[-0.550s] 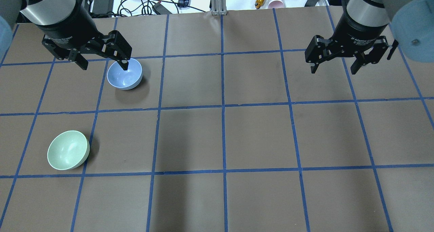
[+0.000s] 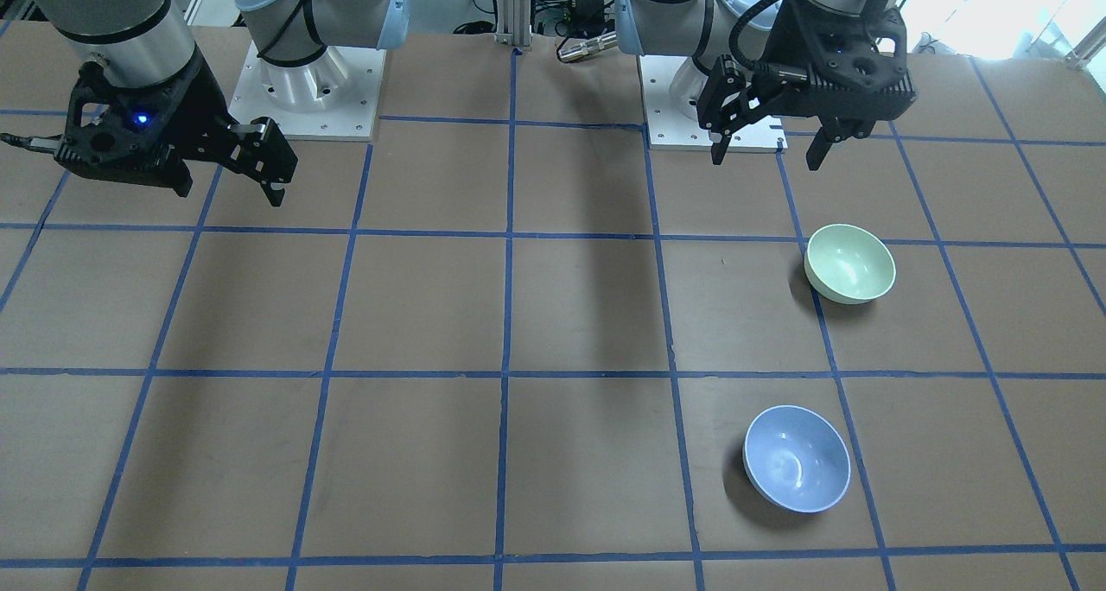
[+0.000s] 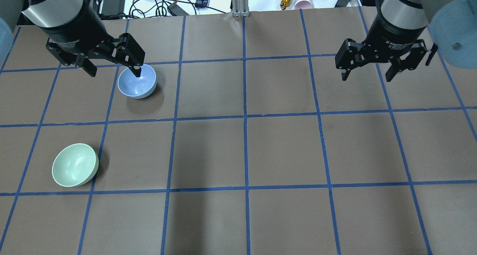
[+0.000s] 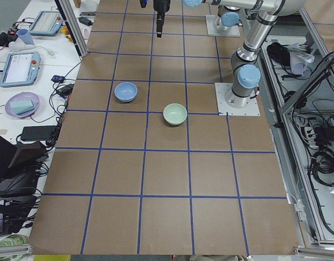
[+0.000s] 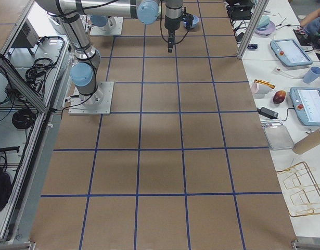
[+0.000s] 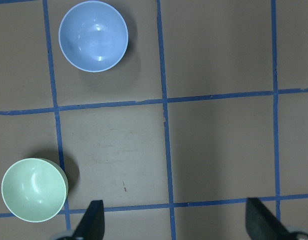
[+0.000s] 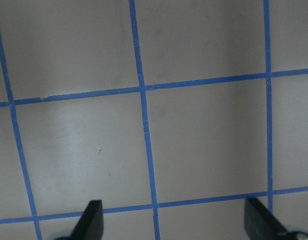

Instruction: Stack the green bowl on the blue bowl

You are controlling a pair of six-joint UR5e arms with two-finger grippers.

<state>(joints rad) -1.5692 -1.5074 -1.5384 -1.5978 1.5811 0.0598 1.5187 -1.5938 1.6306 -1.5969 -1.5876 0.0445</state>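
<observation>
Scanning the brown table (image 3: 283, 150) from its left side, I meet the green bowl (image 3: 75, 170) first. It sits upright, mouth up, on the near left of the taped grid, with nothing touching it. It looks laid out as the piece to be picked up, since its rim is free all round. Further back hangs the left gripper (image 3: 114, 74), its jaws spread wide and holding nothing. From over the robot's shoulder one finger seems to dip into the blue bowl (image 3: 136, 81), but the front view shows the tool well above the table, so I take that for mere overlap. Its own camera looks straight down past both fingers (image 6: 93, 222) and finds the two bowls off to one side, neither between the jaws, so the wrist points vertically and is not yet lined up with anything. The blue bowl rests upright and empty too, well apart from the green one, a ready seat for stacking. Far to the right, the right gripper (image 3: 367, 78) also hangs with jaws parted and empty, facing down over bare paper and well away from both bowls. I would guess the left arm does the fetching.
</observation>
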